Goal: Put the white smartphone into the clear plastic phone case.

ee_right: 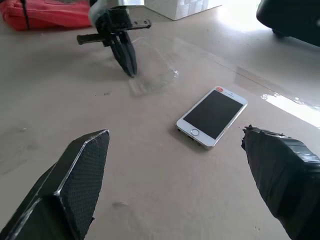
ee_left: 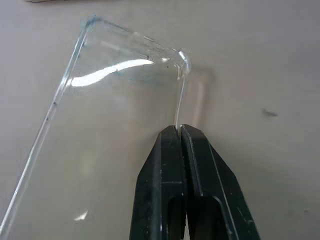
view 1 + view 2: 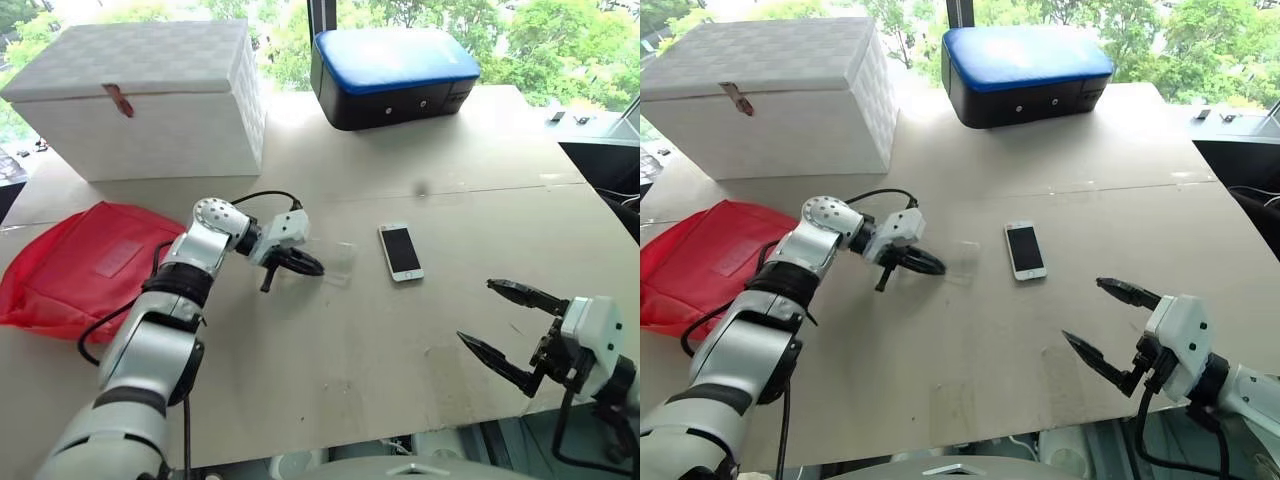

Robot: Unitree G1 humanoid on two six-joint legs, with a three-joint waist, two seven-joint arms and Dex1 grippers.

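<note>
The table (image 3: 330, 370) is a pale, matte board with a seam running across it and a few small marks. Behind its far edge, windows show green trees. A white box (image 3: 150, 95) stands at the far left, a blue-topped black case (image 3: 392, 75) at far centre, and a red bag (image 3: 80, 260) lies at the left. The white smartphone (image 3: 400, 251) lies flat, screen up, near mid-table. The clear plastic phone case (image 2: 115, 115) lies just left of it, apart from it. The left gripper (image 2: 180, 131) has its fingers clenched on the case's rim. The right gripper (image 3: 505, 325) hovers near the table's near right edge, fingers spread wide, grasping nothing.
</note>
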